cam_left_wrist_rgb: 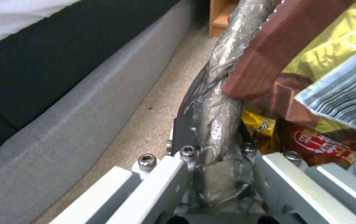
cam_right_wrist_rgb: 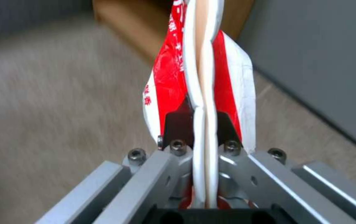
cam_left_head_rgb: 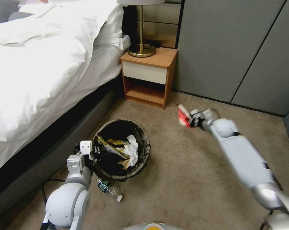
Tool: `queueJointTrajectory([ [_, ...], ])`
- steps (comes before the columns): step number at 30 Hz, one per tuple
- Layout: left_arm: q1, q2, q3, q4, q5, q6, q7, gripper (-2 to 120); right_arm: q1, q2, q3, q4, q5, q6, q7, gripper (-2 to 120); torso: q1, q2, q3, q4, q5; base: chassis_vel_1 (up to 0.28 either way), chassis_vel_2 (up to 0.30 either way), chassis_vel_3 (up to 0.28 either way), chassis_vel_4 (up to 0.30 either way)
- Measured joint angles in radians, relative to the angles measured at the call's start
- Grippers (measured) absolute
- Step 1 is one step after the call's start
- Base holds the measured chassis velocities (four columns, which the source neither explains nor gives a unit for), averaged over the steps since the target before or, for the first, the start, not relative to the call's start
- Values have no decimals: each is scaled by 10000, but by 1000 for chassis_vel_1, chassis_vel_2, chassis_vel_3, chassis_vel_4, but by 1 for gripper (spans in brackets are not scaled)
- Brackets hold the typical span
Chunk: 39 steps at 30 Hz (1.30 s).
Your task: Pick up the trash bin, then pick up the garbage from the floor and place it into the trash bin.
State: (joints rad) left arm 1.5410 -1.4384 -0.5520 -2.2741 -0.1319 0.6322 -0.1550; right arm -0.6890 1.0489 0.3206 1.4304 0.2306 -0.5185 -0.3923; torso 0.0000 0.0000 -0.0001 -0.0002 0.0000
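Lettering on my red-and-white carton [cam_right_wrist_rgb: 202, 77] is too blurred to read. My right gripper [cam_left_head_rgb: 191, 120] pinches it flat above the floor [cam_left_head_rgb: 189, 179], at 2 o'clock from the trash bin [cam_left_head_rgb: 144, 150]; my left gripper [cam_left_wrist_rgb: 217, 146] clamps that bin's bag-covered rim at 9 o'clock

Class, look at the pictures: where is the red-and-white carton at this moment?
The red-and-white carton is pinched in the right tool, off the floor, right of the trash bin and below the nightstand in the head view.
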Motion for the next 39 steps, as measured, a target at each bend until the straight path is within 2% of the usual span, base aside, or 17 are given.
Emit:
queueJointTrajectory([
  [1, 0, 0, 0, 0, 0, 0, 0, 0, 0, 0, 0, 0, 0, 0, 0, 0, 0, 0, 0, 0, 0, 0, 0, 0, 0],
  [4, 0, -14, 36, -64, 23, 106, -14, 0, -950, -379, 824, 2181, 1451, -427, 497, 0, 0, 0, 0, 0, 3, 0, 0, 0, 0],
  [5, 0, -14, 36, -64, 23, 106, -14, 0, -950, -379, 824, 2181, 1451, -427, 497, 0, 0, 0, 0, 0, 3, 0, 0, 0, 0],
  [7, -20, -27, 74, -124, 48, 165, -14, 0, -1601, -545, 1247, 3863, 2889, -862, 1091, 0, -1, 0, 0, -1, 1, 0, 0, 0, 0],
  [9, -32, -31, 87, -139, 62, 186, -14, 0, -1720, -579, 1315, 4289, 3321, -995, 1295, 0, -1, 0, 0, -1, 2, 0, 0, 0, 0],
  [10, -46, -35, 105, -151, 85, 216, -14, 0, -1835, -619, 1364, 4971, 4067, -1172, 1656, 0, -1, 0, -1, 0, 1, 0, 0, 0, 0],
  [12, -69, -35, 127, -183, 108, 247, -6, 0, -1787, -641, 1284, 6270, 5873, -1549, 2528, 0, -1, 0, -1, 1, -1, 0, 0, 0, 0],
  [13, -69, -35, 127, -183, 108, 247, -6, 0, -1787, -641, 1284, 6270, 5873, -1549, 2528, 0, -1, 0, -1, 1, -1, 0, 0, 0, 0],
  [16, -78, -33, 162, -270, 129, 282, 86, 0, -1104, -685, 820, 7522, 7905, -2010, 3567, 0, -1, 0, 0, 5, -3, 0, 0, 0, 0],
  [19, -114, -34, 142, -275, 135, 282, 141, 0, -419, -749, 291, 7941, 8503, -2169, 3740, 0, -1, 0, 0, 3, -2, 0, 0, 0, 0],
  [24, -160, -42, 104, -275, 141, 273, 185, 0, 238, -866, -704, 8153, 8630, -2228, 3700, 0, -1, 0, 0, 5, -2, 0, 0, 0, 0],
  [26, -168, -69, 91, -258, 147, 248, 231, 0, 564, -944, -1686, 8175, 8423, -2230, 3635, 0, -1, 0, 0, 4, -3, 0, 0, 0, 0],
  [28, -171, -77, 91, -249, 148, 243, 237, 0, 597, -955, -1858, 8169, 8371, -2231, 3619, 0, 0, 0, 0, 4, -2, 0, 0, 0, 0],
  [30, -188, -112, 91, -187, 174, 212, 255, 0, 740, -979, -2750, 8056, 8069, -2230, 3579, 0, -1, 0, 0, 3, -1, 0, 0, 0, 0],
  [34, -196, -139, 91, -159, 195, 198, 265, 0, 787, -958, -3334, 7923, 7870, -2229, 3546, 0, -1, 0, 1, 3, -1, 0, 0, 0, 0],
  [37, -221, -148, 78, -93, 203, 179, 267, 0, 833, -784, -4418, 7514, 7382, -2210, 3518, 0, -1, 0, 1, 2, -2, 0, 0, 0, 0],
  [39, -244, -139, 64, -56, 199, 167, 267, 0, 780, -713, -4644, 7341, 7140, -2204, 3463, 0, -1, 0, 1, 2, -1, 0, 0, 0, 0],
])
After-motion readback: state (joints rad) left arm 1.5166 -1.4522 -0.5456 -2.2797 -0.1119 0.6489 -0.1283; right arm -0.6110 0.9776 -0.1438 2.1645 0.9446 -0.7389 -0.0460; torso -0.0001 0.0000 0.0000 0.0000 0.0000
